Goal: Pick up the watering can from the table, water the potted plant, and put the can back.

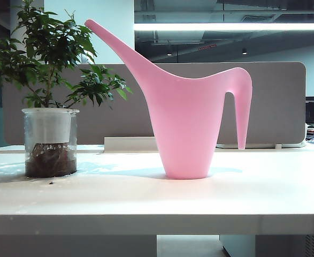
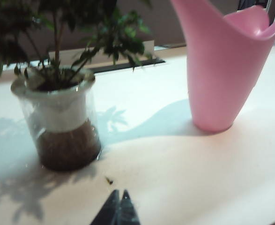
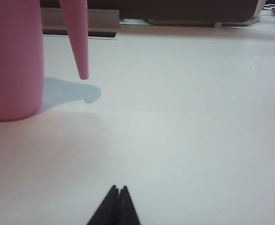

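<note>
As seen from the exterior view, the watering can (image 1: 186, 120) was stood upright near the middle of the tabletop (image 1: 157, 198), its long spout slanted up toward the potted plant (image 1: 50, 96) and its curved handle hung down on the far side, with the handle's tip clear of the surface. The potted plant was set well apart from the can, toward the left edge, with brown soil shown through its clear pot. No arm was caught in this view.

From the left wrist view, the left tool (image 2: 118, 197) was seen with its two dark fingertips pressed together, nothing held between them, and was moving well above the bare tabletop (image 2: 184, 178) in front of the gap between the potted plant (image 2: 62, 108) and the watering can (image 2: 221, 70). A small dark speck (image 2: 109, 180) was left on the surface just beside the tool's tips in this view.

From the right wrist view, the right tool (image 3: 118, 192) was likewise clenched on nothing, over open tabletop (image 3: 184, 117). The watering can (image 3: 13, 61) was stood off to one side, its handle tip held above its own shadow.
</note>
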Controlling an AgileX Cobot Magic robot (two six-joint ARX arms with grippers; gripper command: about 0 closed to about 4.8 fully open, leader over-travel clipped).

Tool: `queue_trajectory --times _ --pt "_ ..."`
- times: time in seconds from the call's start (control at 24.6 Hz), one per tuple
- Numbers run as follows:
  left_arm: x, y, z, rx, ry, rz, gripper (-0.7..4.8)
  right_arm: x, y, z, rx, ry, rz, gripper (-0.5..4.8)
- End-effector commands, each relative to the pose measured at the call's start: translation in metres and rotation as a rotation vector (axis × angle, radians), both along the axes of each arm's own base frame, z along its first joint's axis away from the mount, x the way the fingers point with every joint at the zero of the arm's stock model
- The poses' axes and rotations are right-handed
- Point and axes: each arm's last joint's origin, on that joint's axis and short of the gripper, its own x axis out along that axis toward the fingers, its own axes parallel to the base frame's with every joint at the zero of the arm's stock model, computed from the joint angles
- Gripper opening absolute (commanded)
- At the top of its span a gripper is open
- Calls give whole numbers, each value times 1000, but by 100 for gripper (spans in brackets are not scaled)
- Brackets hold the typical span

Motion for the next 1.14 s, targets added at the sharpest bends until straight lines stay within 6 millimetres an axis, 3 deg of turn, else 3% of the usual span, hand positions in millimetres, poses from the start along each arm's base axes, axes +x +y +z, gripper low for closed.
queue_trajectory --times 0.04,0.49,1.14 --pt "-1 1 -8 -29 -12 24 -5 0 0 0 1 -9 -2 -5" --pt "3 7 -39 -53 111 145 -5 0 0 0 1 -9 -2 -5" --pt "3 7 -39 -55 109 148 -5 0 0 0 2 -9 -1 -5"
